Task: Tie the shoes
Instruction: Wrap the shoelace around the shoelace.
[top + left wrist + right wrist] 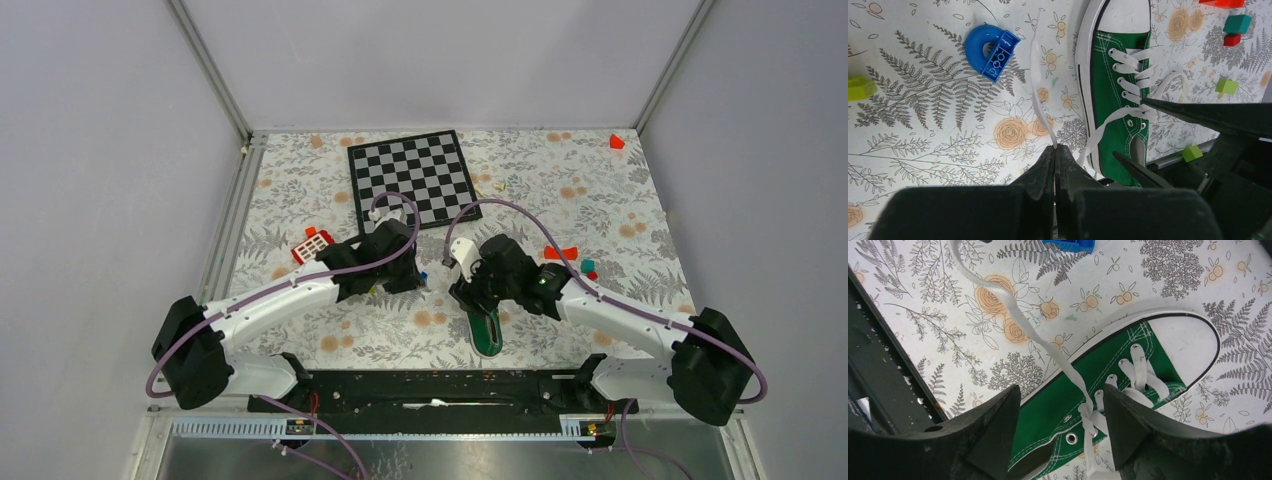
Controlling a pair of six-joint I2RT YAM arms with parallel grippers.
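A small green sneaker (487, 331) with white laces lies on the flowered table close to the near rail, toe pointing away from the arms. My left gripper (1056, 147) is shut on one white lace (1036, 75), which stretches left of the shoe (1113, 90) across the table. My right gripper (1063, 407) hovers open over the eyelets, one finger on each side of the shoe's (1118, 360) top. A first crossing of the laces (1089, 414) sits between its fingers (998, 430). The held lace (1013, 315) runs off to the upper left.
A blue curved brick (990, 47) lies left of the lace. Small red, teal and green blocks (1236, 22) sit right of the shoe. A chessboard (412, 178) lies at the back, a red toy (312, 245) at the left. The black rail (878, 370) borders the near edge.
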